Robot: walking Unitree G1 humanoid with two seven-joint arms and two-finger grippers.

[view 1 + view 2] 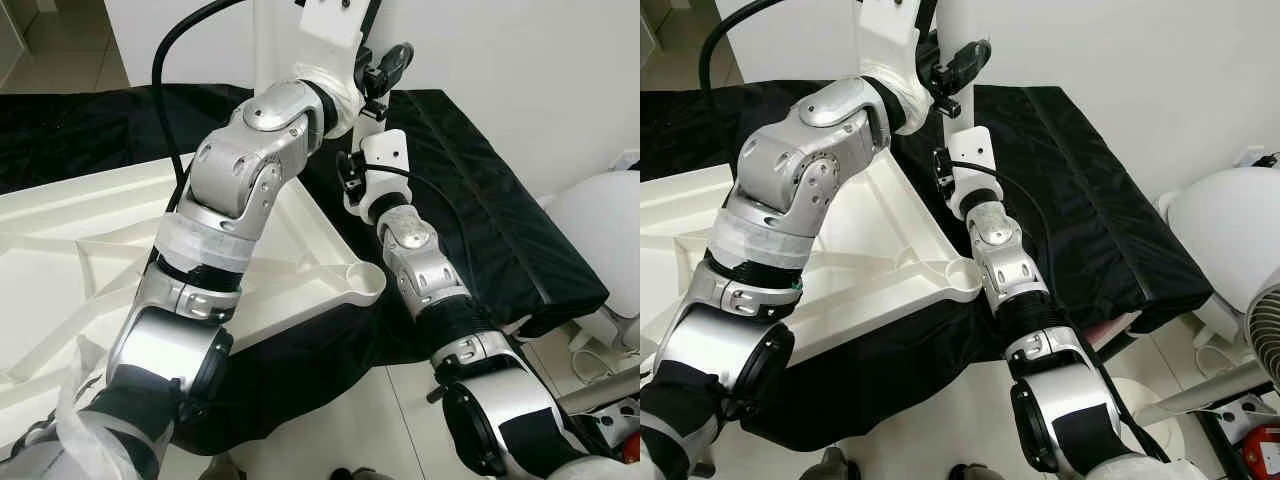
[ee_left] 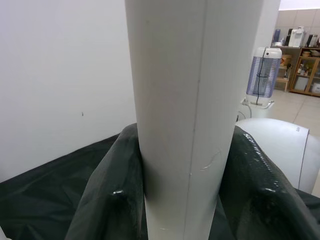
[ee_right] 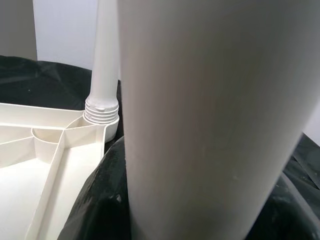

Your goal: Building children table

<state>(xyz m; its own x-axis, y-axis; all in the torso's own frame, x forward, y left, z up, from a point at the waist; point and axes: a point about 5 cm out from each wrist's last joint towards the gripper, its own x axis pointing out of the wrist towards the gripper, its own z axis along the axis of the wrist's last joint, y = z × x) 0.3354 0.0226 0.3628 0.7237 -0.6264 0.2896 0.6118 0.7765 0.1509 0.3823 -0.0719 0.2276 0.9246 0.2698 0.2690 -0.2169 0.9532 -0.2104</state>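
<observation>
The white plastic table top (image 1: 60,260) lies upside down on black cloth, its near corner socket (image 1: 360,280) empty. Both grippers are raised over the cloth just to its right. My right gripper (image 1: 960,65) is shut on an upright white table leg (image 1: 955,25), which sits close between the fingers (image 3: 100,205) in the right wrist view. Beyond it, another leg (image 3: 102,60) stands with its threaded base in a corner socket. My left gripper (image 2: 190,200) is shut on a white leg (image 2: 190,100) too. Whether both hold one leg I cannot tell.
The black cloth (image 1: 480,200) covers a low platform that ends at the right near a round white appliance (image 1: 600,230). A fan (image 1: 1265,330) and cables stand on the tiled floor (image 1: 400,420) at the lower right. A white wall rises behind.
</observation>
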